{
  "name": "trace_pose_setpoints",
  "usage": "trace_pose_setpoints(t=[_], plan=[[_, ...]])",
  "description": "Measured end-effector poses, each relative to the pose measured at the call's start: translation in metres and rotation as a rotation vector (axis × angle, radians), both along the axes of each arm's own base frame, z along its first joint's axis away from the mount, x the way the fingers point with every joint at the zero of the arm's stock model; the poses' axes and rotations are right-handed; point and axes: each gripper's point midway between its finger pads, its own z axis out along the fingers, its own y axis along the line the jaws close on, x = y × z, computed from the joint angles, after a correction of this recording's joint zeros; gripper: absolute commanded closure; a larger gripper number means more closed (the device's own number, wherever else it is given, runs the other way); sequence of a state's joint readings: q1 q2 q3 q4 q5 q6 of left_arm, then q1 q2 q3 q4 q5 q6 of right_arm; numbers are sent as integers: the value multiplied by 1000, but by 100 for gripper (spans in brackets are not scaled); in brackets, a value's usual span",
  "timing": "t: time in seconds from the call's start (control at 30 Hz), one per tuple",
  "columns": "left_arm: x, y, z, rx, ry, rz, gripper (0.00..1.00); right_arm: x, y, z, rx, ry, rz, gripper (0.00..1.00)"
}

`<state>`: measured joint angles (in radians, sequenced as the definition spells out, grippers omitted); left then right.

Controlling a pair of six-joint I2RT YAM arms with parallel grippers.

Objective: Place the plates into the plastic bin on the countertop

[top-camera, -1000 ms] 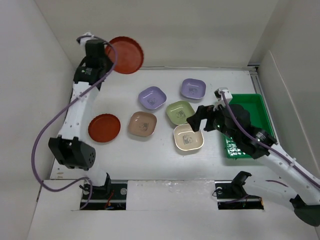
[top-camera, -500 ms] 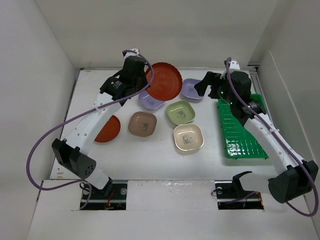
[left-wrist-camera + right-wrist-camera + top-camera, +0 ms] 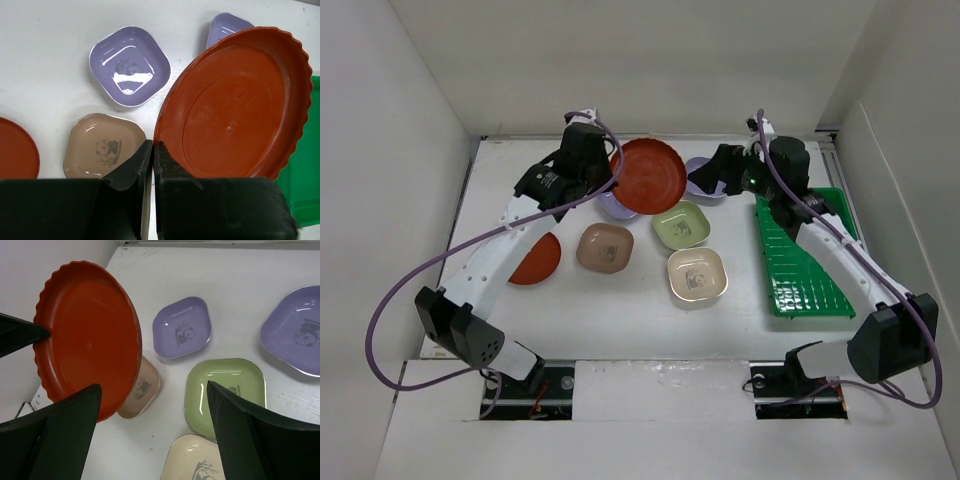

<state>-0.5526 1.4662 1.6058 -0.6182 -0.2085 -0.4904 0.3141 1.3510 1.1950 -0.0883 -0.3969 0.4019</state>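
My left gripper point(image 3: 613, 172) is shut on the left rim of a round red-orange plate point(image 3: 648, 177) and holds it tilted in the air above the dishes; the wrist view shows its jaws point(image 3: 153, 145) pinching the plate point(image 3: 235, 105). My right gripper point(image 3: 710, 182) is open and empty just right of that plate, hovering over a lavender dish point(image 3: 701, 170). In the right wrist view the plate point(image 3: 90, 355) fills the left, beside my open gripper point(image 3: 154, 385). The green bin point(image 3: 800, 255) lies at the right on the white countertop point(image 3: 570, 300).
On the countertop lie a second red-orange plate point(image 3: 535, 258), another lavender dish point(image 3: 618, 207) partly under the held plate, a green dish point(image 3: 681, 224), a pinkish-tan dish point(image 3: 605, 247) and a cream dish point(image 3: 697, 277). White walls stand on three sides.
My left gripper has carried the red-orange plate from the back-left corner rightward over the dishes. My right gripper has moved from the cream dish back to beside the plate.
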Motion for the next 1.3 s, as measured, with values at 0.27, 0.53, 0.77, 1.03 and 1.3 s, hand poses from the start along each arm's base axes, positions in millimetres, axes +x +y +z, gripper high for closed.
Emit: trace_pose_setpoints(t=[0.27, 0.53, 0.77, 1.03, 1.3], plan=[[-6, -15, 4, -59, 4, -76, 100, 7, 20, -33, -5, 82, 50, 37], [-10, -15, -1, -62, 11, -98, 77, 10, 40, -55, -8, 139, 61, 100], [-7, -15, 3, -81, -24, -79, 0, 16, 17, -49, 19, 141, -38, 100], [-8, 17, 10, -78, -89, 78, 0, 25, -138, -61, 59, 178, -516, 100], [-24, 67, 1, -73, -118, 230, 0, -19, -304, -137, 79, 400, -1100, 100]])
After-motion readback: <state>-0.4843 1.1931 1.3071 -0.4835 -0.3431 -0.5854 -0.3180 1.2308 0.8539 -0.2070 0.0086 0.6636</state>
